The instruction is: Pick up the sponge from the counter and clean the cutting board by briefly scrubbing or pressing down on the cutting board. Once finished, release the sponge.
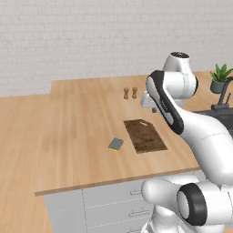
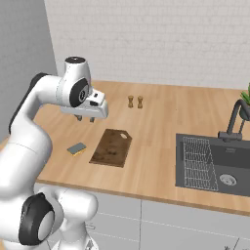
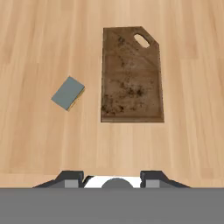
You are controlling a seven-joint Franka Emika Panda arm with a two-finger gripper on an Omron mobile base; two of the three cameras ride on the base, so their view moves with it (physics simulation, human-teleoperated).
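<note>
Nearest the base, grey-white drawer fronts (image 2: pixel 161 219) run beneath the front edge of the light-wood tabletop (image 1: pixel 82 113). On the tabletop, just behind that edge, lies the sponge (image 1: pixel 115 144), a small flat pad with a grey-blue top and a yellow layer showing along its lower side; it rests at an angle to the planks, apart from everything else. Just beside it, toward the sink, lies the cutting board (image 1: pixel 144 135), dark brown and mottled, flat on the wood, its pale handle slot at the far end; a strip of bare wood separates sponge and board. In the hand view the sponge (image 3: pixel 68 92) sits left of the board (image 3: pixel 131 76).

The pincer (image 2: pixel 85 118) hangs above the tabletop, over the near end of the board, touching nothing; its two fingers stand apart, open, with nothing between them.

Farther back stand two small brown shakers (image 2: pixel 135 102), side by side. To the right, a dark sink basin (image 2: pixel 215 166) with a black faucet (image 2: pixel 234 122) is set into the tabletop, and a potted plant (image 1: pixel 220 78) stands near the white brick wall (image 2: pixel 146 39).
</note>
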